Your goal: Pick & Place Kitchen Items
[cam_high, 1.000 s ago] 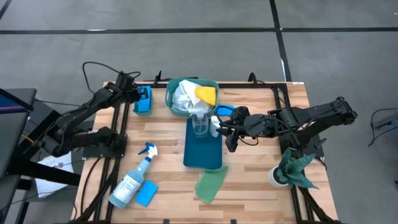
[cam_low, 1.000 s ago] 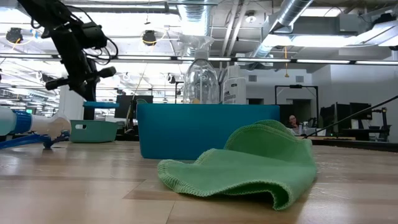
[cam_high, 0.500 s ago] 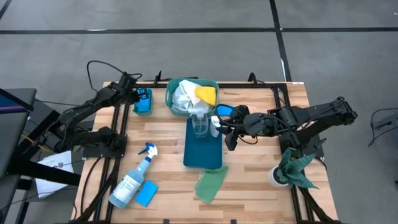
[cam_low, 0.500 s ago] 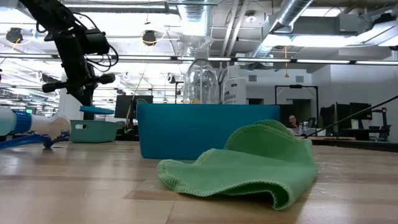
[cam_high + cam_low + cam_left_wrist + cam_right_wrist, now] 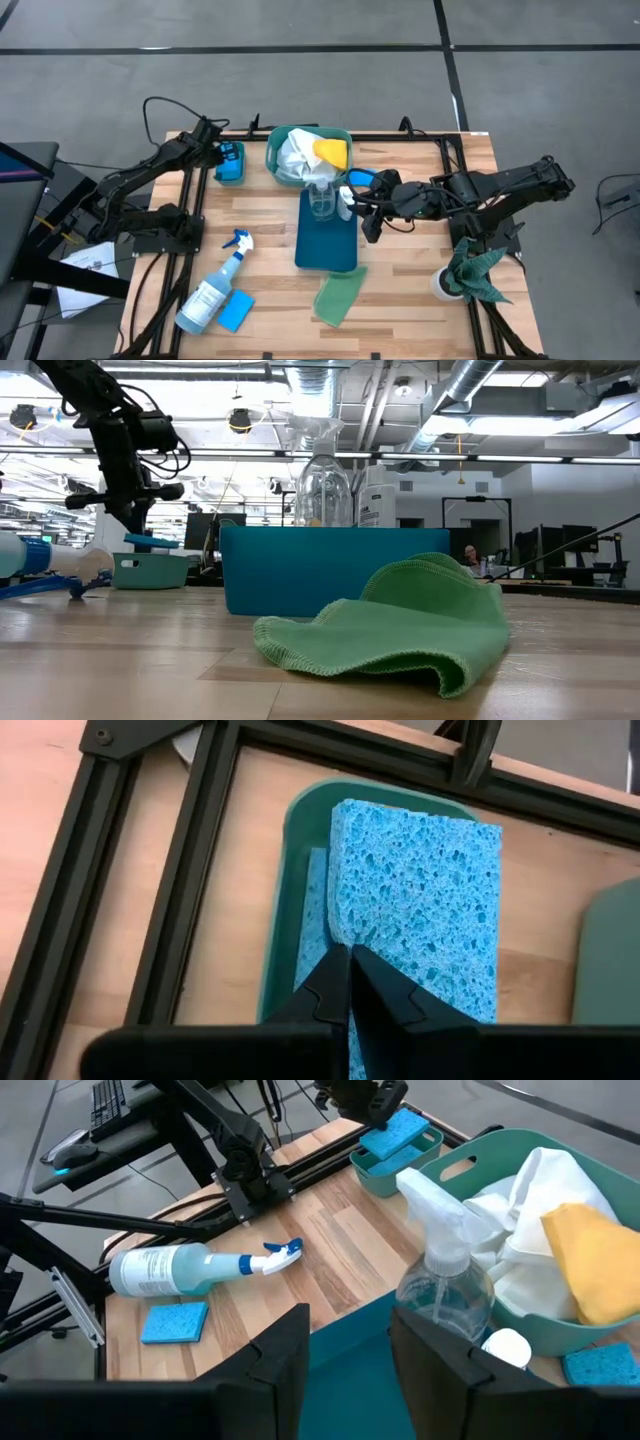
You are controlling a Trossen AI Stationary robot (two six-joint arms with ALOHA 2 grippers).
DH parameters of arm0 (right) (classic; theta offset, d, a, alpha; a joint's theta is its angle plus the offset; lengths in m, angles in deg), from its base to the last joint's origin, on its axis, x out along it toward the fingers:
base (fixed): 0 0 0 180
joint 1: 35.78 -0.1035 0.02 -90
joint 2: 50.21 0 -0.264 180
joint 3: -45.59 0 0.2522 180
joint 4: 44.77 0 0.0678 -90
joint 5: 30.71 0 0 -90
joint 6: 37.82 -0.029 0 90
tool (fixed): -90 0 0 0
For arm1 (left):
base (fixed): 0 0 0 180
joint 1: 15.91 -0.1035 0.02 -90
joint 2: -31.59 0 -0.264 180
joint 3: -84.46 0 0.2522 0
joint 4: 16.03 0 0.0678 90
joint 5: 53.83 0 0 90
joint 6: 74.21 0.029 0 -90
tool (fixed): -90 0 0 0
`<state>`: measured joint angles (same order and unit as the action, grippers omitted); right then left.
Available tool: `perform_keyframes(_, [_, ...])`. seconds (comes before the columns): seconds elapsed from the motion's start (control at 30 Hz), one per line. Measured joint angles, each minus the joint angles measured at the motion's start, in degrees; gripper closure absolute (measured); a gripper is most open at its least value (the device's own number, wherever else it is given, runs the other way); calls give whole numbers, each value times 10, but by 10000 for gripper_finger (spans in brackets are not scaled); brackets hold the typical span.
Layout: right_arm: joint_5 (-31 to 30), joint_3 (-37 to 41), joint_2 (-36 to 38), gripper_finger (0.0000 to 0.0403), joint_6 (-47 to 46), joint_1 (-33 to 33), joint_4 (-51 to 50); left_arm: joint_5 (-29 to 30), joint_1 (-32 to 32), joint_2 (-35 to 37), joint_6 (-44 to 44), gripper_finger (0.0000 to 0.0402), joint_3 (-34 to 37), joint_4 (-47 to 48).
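My left gripper (image 5: pixel 216 153) is at the far left, shut on a blue sponge (image 5: pixel 420 910) just above a small teal bin (image 5: pixel 285 870). A second sponge (image 5: pixel 314 935) lies in that bin. In the low view the held sponge (image 5: pixel 150 541) hangs slightly tilted over the bin (image 5: pixel 150 570). My right gripper (image 5: pixel 350 1350) is open and empty, hovering at the right edge of a blue tray (image 5: pixel 328 240). A clear spray bottle (image 5: pixel 323 198) and a small white bottle (image 5: pixel 347 200) stand in the tray. A light-green cloth (image 5: pixel 338 295) lies crumpled near the front edge. My left gripper pinches the sponge's long side edge (image 5: pixel 338 932) between its two fingers, which come from above and point down. The sponge hangs slightly tilted, clear of the small bin and right above the sponge that lies in it.
A larger teal bin (image 5: pixel 275 160) at the far middle holds white and yellow cloths. A sponge (image 5: pixel 362 178) lies to its right. A blue-trigger spray bottle (image 5: pixel 215 285) and a sponge (image 5: pixel 235 312) lie at the front left. A green-leaved plant in a white pot stands at the right edge.
My left gripper has gone down with the blue sponge toward the small teal bin. The sponge has tipped a little.
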<state>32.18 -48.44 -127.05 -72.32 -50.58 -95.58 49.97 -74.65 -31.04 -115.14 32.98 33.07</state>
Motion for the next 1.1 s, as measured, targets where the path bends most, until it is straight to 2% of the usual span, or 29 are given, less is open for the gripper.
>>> perform_keyframes(0.2, [0, 0, 0, 271, 2, 3, 1, -7, 10, -2, 10, 401, 0, -2])
perform_keyframes(0.37, [0, 0, 0, 271, 9, 5, 2, -16, 26, -8, -42, 401, 18, -31])
perform_keyframes(0.57, [2, 0, 0, 271, 10, 7, 2, 20, 37, 1, -64, 401, 45, -13])
perform_keyframes(1.1, [18, 0, 0, 271, 21, 19, 2, 25, 36, 7, -17, 401, 61, -64])
